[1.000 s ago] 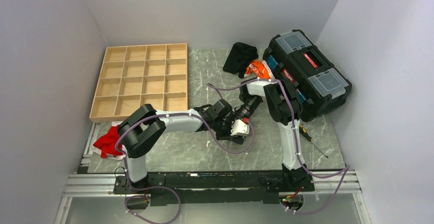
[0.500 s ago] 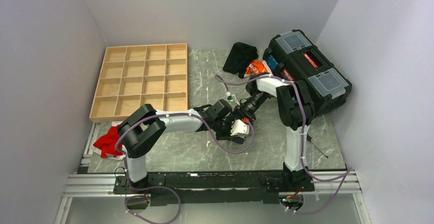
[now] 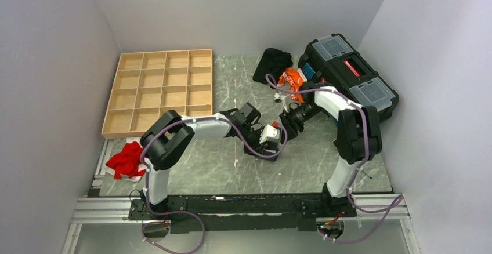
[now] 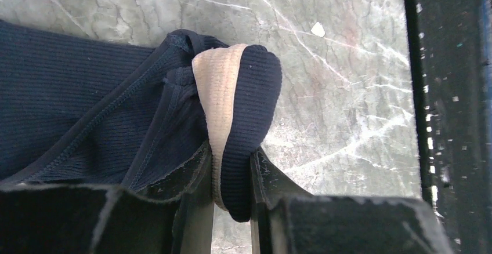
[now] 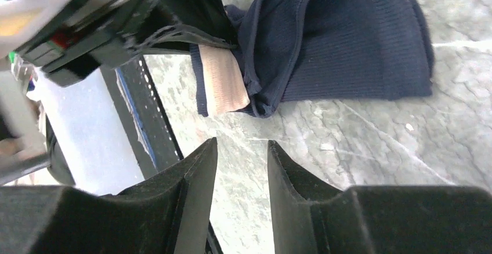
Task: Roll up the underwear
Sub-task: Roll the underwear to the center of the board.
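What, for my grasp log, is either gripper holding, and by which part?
The left gripper pinches the navy underwear at its folded tan-lined edge; the right gripper holds nothing.

Underwear (image 4: 87, 91) partly beyond left wrist view's edge

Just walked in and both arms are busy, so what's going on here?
The left gripper is shut on a fold of the navy underwear, pale lining showing, with the rest lying on the marble table. The right gripper hovers close to that fold, open and holding nothing. The garment is not yet rolled up.
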